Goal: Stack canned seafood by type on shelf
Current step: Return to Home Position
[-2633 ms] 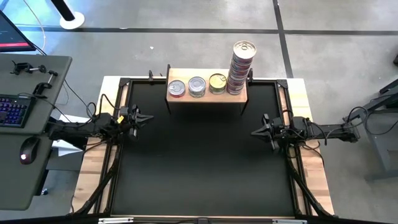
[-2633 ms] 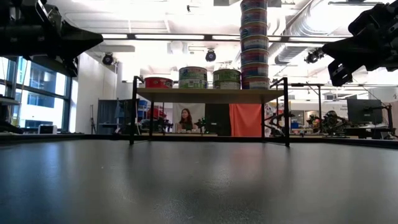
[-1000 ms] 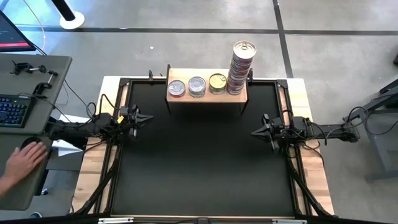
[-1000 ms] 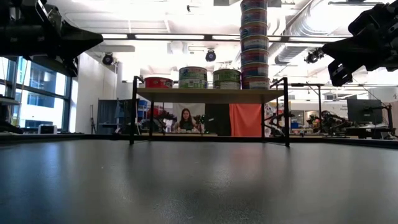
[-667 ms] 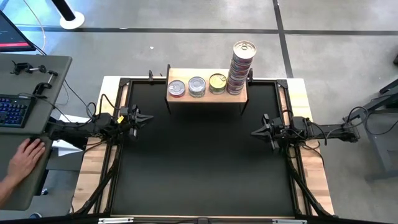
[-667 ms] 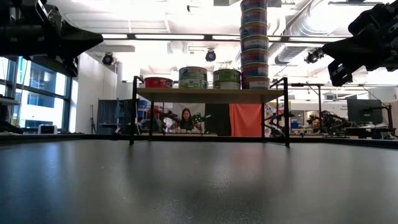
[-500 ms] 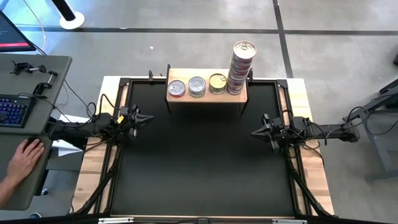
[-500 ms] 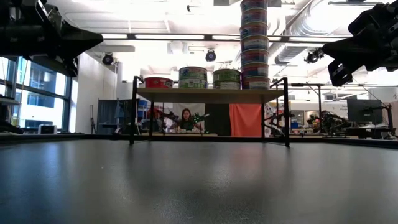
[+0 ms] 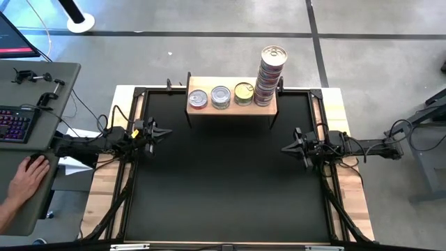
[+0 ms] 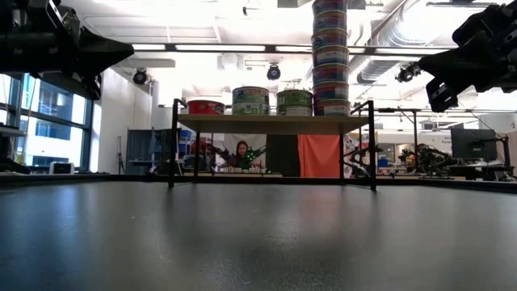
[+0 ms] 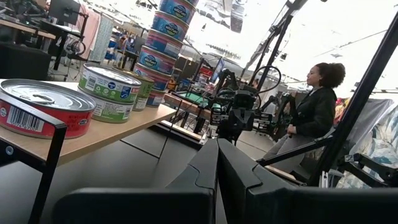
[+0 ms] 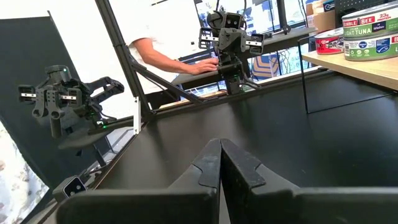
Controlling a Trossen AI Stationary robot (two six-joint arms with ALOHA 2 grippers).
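**A:** Where are the tins?

**B:** All on the shelf point(image 9: 230, 109), which stands at the far edge of the table point(image 9: 223, 195). They sit in one row. From the left there is a single red-labelled tin point(image 9: 198, 99). Next come a silver-topped pile point(image 9: 221, 97) two tins high and a gold-topped pile point(image 9: 243, 93), also two high. At the right end is a tall stack point(image 9: 270, 70) many tins high, and it runs off the top of the low view.

**A:** And the jaws?

**B:** The left gripper point(image 9: 168, 131) hangs above the table's left edge with its tips pointing right. The right gripper point(image 9: 283, 148) is at the right edge, pointing left. Each wrist view shows that arm's two dark fingers pressed together tip to tip.

**A:** How do the tins lie relative to them?

**B:** Both grippers are nearer than the shelf and well apart from it. The red-labelled tin is the closest one to the left gripper. The tall stack is farther back than the right gripper and just to its left.

**A:** Anything else?

**B:** A person's hand point(image 9: 26, 178) rests on the side desk point(image 9: 21, 209), left of the table.
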